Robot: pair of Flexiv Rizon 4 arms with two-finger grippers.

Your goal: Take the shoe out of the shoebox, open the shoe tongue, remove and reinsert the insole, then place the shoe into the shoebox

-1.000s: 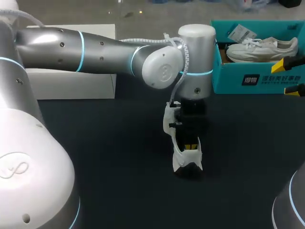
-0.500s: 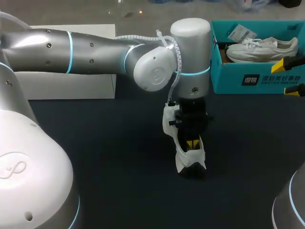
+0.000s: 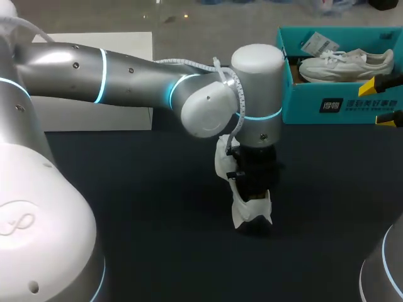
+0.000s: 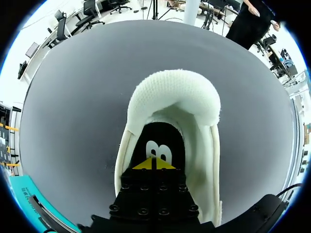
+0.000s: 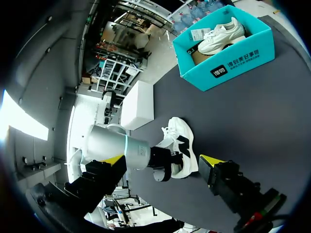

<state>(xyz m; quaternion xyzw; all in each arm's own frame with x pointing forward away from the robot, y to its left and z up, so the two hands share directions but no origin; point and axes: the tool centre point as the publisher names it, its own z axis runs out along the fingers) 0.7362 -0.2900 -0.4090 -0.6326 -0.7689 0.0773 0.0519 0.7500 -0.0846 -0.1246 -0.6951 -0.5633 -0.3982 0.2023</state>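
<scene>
The worktop (image 3: 157,207) is dark and flat, and it fills most of the view from above. A white shoe (image 3: 252,212) sits near its middle, standing on its sole, with a small dark shadow under it. A blue-green shoebox (image 3: 340,104) stands at the far right edge. Its top is open, and it is well apart from the shoe. A flat white box (image 3: 94,116) is at the far left edge. I cannot tell if it lies on the worktop or just behind it.

Shoe (image 3: 252,211) mid-table under left gripper (image 4: 154,164), shoebox (image 3: 340,104) behind right, second shoe (image 3: 346,64) inside
</scene>
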